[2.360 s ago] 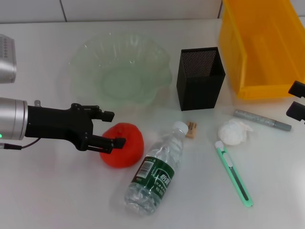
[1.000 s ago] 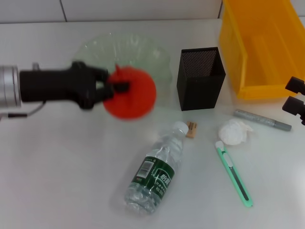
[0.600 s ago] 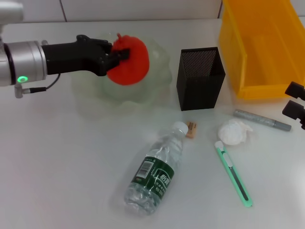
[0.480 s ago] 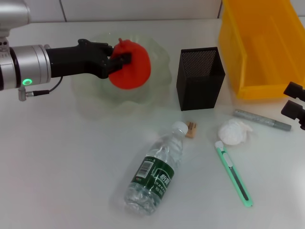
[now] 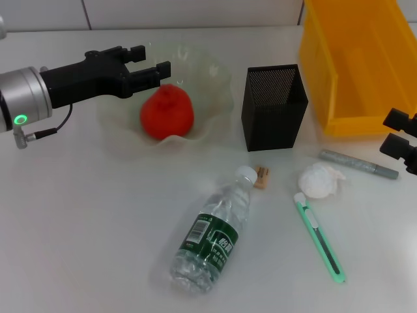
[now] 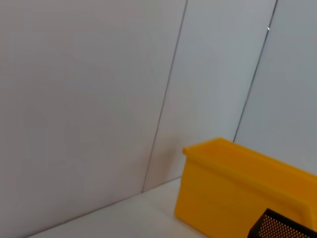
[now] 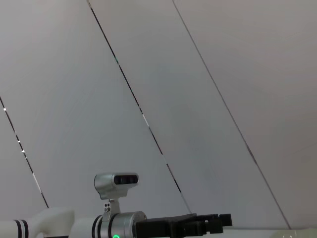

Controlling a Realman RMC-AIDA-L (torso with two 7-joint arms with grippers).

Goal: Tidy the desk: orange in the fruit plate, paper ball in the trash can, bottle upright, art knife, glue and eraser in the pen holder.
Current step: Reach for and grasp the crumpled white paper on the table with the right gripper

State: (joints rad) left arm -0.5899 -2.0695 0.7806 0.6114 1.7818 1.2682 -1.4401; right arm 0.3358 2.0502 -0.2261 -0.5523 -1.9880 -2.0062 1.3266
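The orange (image 5: 167, 111) lies in the clear green fruit plate (image 5: 215, 81). My left gripper (image 5: 151, 60) is open and empty above the plate's far side, just above the orange. The bottle (image 5: 212, 231) lies on its side in the front middle. A small tan eraser (image 5: 262, 177) lies by its cap. The white paper ball (image 5: 320, 180), the green art knife (image 5: 320, 237) and the grey glue stick (image 5: 358, 163) lie at the right. The black mesh pen holder (image 5: 273, 106) stands in the middle. My right gripper (image 5: 401, 140) is at the right edge.
A yellow bin (image 5: 360, 59) stands at the back right; it shows in the left wrist view (image 6: 237, 188) with a corner of the pen holder (image 6: 282, 227). The right wrist view shows wall panels and the left arm (image 7: 163, 225) far off.
My left gripper lifted the orange from the table, carried it back over the plate and let it go. The orange now rests in the plate. The right gripper has barely shifted.
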